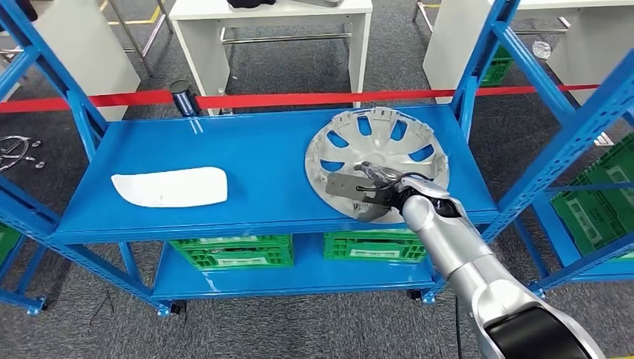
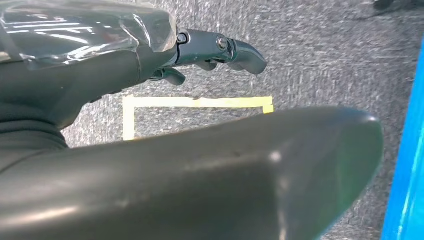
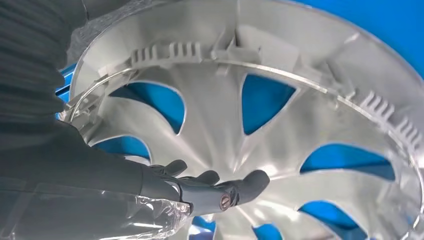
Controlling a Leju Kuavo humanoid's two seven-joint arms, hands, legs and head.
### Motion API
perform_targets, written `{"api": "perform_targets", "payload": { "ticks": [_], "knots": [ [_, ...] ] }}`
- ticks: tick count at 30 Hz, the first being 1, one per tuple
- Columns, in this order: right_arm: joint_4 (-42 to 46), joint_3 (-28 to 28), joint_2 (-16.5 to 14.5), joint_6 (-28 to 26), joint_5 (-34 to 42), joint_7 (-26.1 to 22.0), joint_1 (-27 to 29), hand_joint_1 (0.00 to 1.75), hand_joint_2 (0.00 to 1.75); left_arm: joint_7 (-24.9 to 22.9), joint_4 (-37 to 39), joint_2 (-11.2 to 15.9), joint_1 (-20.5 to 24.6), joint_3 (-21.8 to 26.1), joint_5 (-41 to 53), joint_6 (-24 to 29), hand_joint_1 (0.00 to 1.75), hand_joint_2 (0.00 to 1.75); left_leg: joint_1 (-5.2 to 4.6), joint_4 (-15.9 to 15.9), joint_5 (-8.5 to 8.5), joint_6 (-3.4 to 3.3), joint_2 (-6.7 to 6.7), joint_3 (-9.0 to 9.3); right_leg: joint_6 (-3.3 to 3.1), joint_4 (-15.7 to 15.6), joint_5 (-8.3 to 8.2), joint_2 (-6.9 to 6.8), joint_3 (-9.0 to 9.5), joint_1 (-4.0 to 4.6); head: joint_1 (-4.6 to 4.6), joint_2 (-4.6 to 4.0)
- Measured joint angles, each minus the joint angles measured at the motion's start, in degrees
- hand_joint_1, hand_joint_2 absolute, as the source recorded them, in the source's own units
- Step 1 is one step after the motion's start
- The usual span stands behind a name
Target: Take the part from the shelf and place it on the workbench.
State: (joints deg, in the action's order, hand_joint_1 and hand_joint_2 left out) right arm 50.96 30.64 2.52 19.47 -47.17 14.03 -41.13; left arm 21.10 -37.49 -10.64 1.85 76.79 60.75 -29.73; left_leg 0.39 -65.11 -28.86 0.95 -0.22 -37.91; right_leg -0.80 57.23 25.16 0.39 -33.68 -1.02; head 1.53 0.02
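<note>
Right hand (image 1: 368,193) fingers (image 3: 247,182) inside wheel cover (image 1: 381,142)

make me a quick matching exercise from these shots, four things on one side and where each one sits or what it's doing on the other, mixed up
Things:
1. silver wheel cover
2. white curved part
3. green crates
4. right hand

Places or states:
A. on the lower shelf, under the blue top shelf
B. lying on the left side of the top shelf
C. reaching over the near rim of the wheel cover
D. lying inner side up on the right side of the top shelf

Pairs: 1-D, 2-B, 3-A, 4-C
</note>
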Motion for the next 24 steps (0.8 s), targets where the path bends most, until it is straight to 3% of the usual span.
{"api": "perform_targets", "payload": {
  "ticks": [2, 3, 4, 6, 8, 12, 14, 15, 17, 18, 19, 20, 22, 24],
  "knots": [
    [-0.02, -0.73, -0.18, 0.16, -0.16, 0.01, 0.2, 0.0, 1.75, -0.04, 0.0, 0.1, 0.02, -0.18, -0.14, 0.0, 0.0, 0.0, 0.22, -7.83, -3.05, 0.42, 0.03, -3.77, -0.13, 0.03, 0.0, 0.0, -0.01, 0.01, 0.05, 0.0],
    [-0.03, -0.99, -0.23, 0.2, -0.18, 0.02, 0.34, 0.0, 1.75, -0.06, 0.01, 0.12, 0.01, -0.24, -0.14, 0.0, 0.0, 0.0, 0.28, -9.53, -3.2, 0.49, 0.04, -4.69, -0.17, 0.04, 0.01, 0.0, -0.01, 0.02, 0.05, 0.0],
    [-0.03, -1.2, -0.28, 0.2, -0.2, 0.02, 0.43, 0.0, 1.75, -0.07, 0.01, 0.14, 0.0, -0.26, -0.14, 0.0, 0.0, 0.0, 0.31, -8.71, -2.19, 0.46, 0.04, -4.41, -0.17, 0.04, 0.01, 0.03, 0.02, 0.02, 0.06, 0.0],
    [-0.03, -1.62, -0.44, 0.2, -0.23, 0.02, 0.43, 0.0, 1.75, -0.08, 0.0, 0.24, 0.02, -0.31, -0.15, 0.0, 0.0, 0.0, 0.32, -0.99, 1.83, 0.12, 0.05, -0.75, -0.11, 0.03, 0.05, 0.14, 0.15, 0.02, 0.06, 0.0],
    [-0.03, -2.04, -0.6, 0.2, -0.26, 0.02, 0.29, 0.0, 1.75, -0.08, 0.0, 0.36, 0.1, -0.38, -0.17, -0.01, 0.0, 0.0, 0.07, 6.12, 4.12, -0.38, 0.05, 2.93, 0.16, 0.05, 0.09, 0.24, 0.07, 0.27, 0.04, 0.0],
    [-0.05, -2.36, -0.78, 0.2, -0.61, 0.0, 0.3, 0.0, 1.75, -0.09, 0.0, 0.45, 0.14, -0.61, -0.21, -0.01, 0.0, 0.0, -0.26, 8.15, 4.47, -1.53, 0.03, 3.95, 1.13, 0.08, 0.08, 0.23, -0.28, 0.33, 0.0, 0.0],
    [-0.19, -2.44, -0.78, 0.19, -1.51, -0.02, 0.08, 0.0, 1.75, -0.08, -0.01, 0.44, 0.16, -0.79, -0.27, -0.02, 0.0, 0.0, -0.07, 8.8, 4.91, -2.33, 0.1, 4.22, 1.19, 3.03, 1.66, 0.17, -1.8, 0.3, -0.09, 0.0],
    [-0.34, -2.44, -0.75, 0.19, -2.09, -0.02, 0.01, 0.18, 1.75, -0.08, -0.01, 0.44, 0.18, -0.89, -0.3, -0.07, 0.0, 0.0, -0.02, 8.94, 5.01, -2.57, 0.12, 4.27, 0.99, 6.38, 3.15, 0.13, -3.45, 0.25, -0.14, 0.0],
    [-0.85, -2.37, -0.75, 0.22, -3.41, -0.02, 0.23, 1.05, 1.75, -0.08, -0.04, 0.43, 0.17, -1.04, -0.43, -0.2, 0.0, 0.0, -0.08, 8.93, 5.04, -2.75, 0.09, 4.19, 0.83, 14.46, 6.08, 0.12, -7.31, 0.19, -0.16, 0.0],
    [-1.2, -2.3, -0.76, 0.22, -4.29, -0.02, 0.47, 1.48, 1.75, -0.09, -0.05, 0.43, 0.15, -1.08, -0.52, -0.23, 0.0, 0.0, -0.1, 8.91, 5.04, -2.77, 0.05, 4.17, 1.03, 16.77, 6.64, 0.11, -8.46, 0.17, -0.16, 0.0],
    [-1.56, -2.22, -0.78, 0.21, -5.29, -0.02, 0.66, 1.72, 1.75, -0.1, -0.06, 0.43, 0.13, -1.12, -0.64, -0.21, 0.0, 0.0, -0.12, 8.88, 5.04, -2.77, -0.01, 4.16, 1.41, 16.79, 6.3, 0.09, -8.51, 0.13, -0.17, 0.0],
    [-1.9, -2.13, -0.82, 0.16, -6.39, -0.03, 0.77, 1.71, 1.75, -0.13, -0.06, 0.43, 0.12, -1.14, -0.8, -0.15, 0.0, 0.0, -0.12, 8.82, 5.01, -2.73, -0.07, 4.17, 1.9, 14.29, 5.12, 0.05, -7.3, 0.09, -0.17, 0.0],
    [-2.33, -1.95, -0.95, 0.06, -8.33, -0.04, 0.78, 1.71, 1.75, -0.19, -0.06, 0.4, 0.14, -1.2, -1.15, 0.13, 0.0, 0.0, -0.25, 8.48, 4.83, -2.45, -0.13, 4.1, 2.46, 5.76, 2.1, -0.08, -3.02, 0.11, -0.17, 0.0],
    [-2.55, -1.78, -1.23, 0.1, -10.06, -0.07, 0.98, 1.72, 1.75, -0.22, -0.08, 0.38, 0.13, -1.23, -1.47, 0.36, 0.0, 0.0, -0.5, 8.06, 4.6, -1.96, -0.13, 3.9, 1.94, 0.75, 0.54, -0.11, -0.43, 0.24, -0.12, 0.0]
  ]
}}
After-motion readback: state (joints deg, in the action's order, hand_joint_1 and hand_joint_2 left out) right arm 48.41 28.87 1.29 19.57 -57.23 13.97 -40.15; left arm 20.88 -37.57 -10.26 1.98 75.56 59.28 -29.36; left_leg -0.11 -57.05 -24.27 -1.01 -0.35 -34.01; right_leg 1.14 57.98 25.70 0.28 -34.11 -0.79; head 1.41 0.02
